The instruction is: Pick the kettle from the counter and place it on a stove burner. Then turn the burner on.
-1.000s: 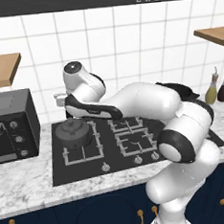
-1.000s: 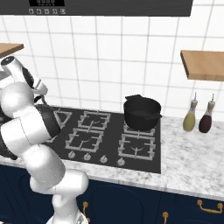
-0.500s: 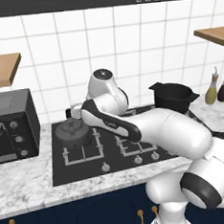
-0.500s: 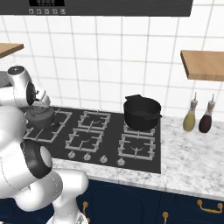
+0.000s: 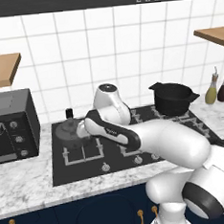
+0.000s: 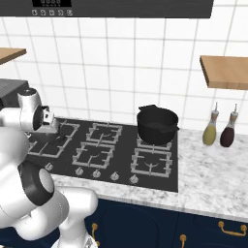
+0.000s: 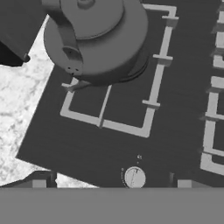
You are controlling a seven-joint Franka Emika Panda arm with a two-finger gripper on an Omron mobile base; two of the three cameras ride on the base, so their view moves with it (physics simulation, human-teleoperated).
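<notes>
- one kettle (image 7: 98,37) sits on the stove burner (image 7: 114,105), over the far part of its square grate, free of the robot.
- looks rigid, smooth, probably weighty; its arched handle (image 7: 65,33) seems the best hold.
- gripper (image 7: 111,183) spread wide, empty, over the knob (image 7: 134,177).
- fingertips barely show; kettle half hidden behind the arm from the base.

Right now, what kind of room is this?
A kitchen, rendered rather than real: a black cooktop set in a marble counter, a pot on a back burner, and a kettle on the left grate.
</notes>
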